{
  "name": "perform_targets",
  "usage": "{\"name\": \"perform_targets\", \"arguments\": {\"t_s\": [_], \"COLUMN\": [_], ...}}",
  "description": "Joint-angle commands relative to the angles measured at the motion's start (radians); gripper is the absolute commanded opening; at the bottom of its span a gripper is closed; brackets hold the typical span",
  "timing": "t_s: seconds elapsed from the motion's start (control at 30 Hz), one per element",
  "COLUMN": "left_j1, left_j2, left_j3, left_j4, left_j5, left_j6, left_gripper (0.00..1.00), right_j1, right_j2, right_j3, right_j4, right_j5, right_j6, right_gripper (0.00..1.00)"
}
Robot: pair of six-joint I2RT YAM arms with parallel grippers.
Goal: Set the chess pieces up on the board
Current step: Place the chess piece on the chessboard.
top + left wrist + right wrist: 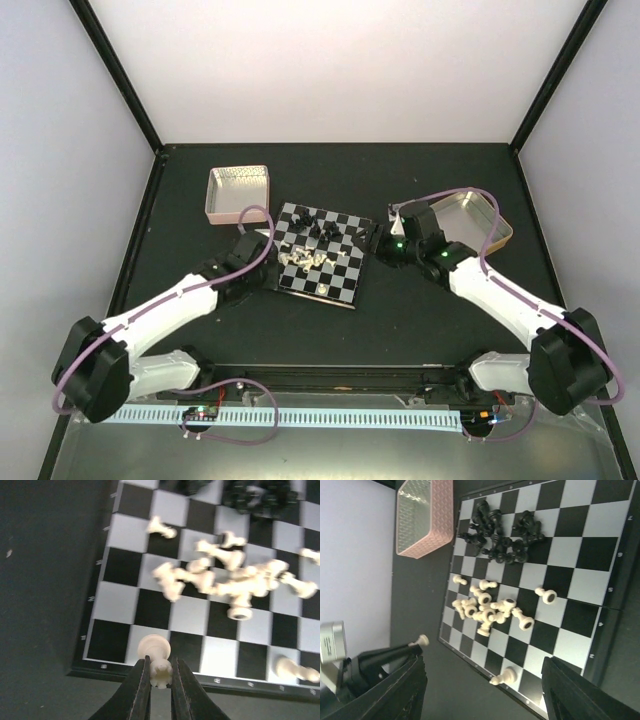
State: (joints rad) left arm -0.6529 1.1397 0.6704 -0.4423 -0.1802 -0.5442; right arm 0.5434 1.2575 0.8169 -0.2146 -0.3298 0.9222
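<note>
**Top view:** The board [322, 257] lies at mid-table, skewed to the edges of the dark table [440, 320]. A pink tin [237, 191] sits just off its far-left corner. A gold tin [470, 208] lies to its right, partly under your right arm. The chess pieces [303, 258] are on the squares in a black heap [320, 230] toward the far side and a cream heap [300, 260] in the middle. A lone cream piece [325, 288] sits near the front edge. Your left gripper [264, 278] is at the board's left edge and your right gripper [384, 238] at its right edge. From here you cannot tell how either set of fingers stands.

**Left wrist:** Your fingers [141, 685] are pressed in on a held piece [156, 650], cream, at the board's nearest edge. Its long axis runs along the fingers, with the narrow end between the tips and the broad round end pointing out toward the squares. Beyond it the cream heap lies toppled and blurred, its pieces pointing every way. The black heap crowds the top of the frame.

**Right wrist:** Your right fingers [395, 690] stand spread wide, framing the board from its side. Across the board, the left gripper carries the held piece at its tip, just off the board's edge and apart from it. The cream heap lies between the two grippers, and the black heap lies nearer the pink tin. One more cream piece stands upright near the front corner.
</note>
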Motion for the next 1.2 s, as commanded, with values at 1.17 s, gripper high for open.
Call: {"name": "perform_targets", "arguments": {"t_s": [1.17], "left_j1": [0.242], "left_j2": [0.357], "left_j3": [0.185], "left_j4": [-0.27], "left_j5": [0.186], "left_j6": [-0.03], "left_gripper": [0.02], "right_j1": [-0.005], "right_j2": [0.076], "right_j3": [0.005], "right_j4": [-0.05], "right_j5": [-0.022], "right_j6": [-0.131], "right_gripper": [0.64]}}
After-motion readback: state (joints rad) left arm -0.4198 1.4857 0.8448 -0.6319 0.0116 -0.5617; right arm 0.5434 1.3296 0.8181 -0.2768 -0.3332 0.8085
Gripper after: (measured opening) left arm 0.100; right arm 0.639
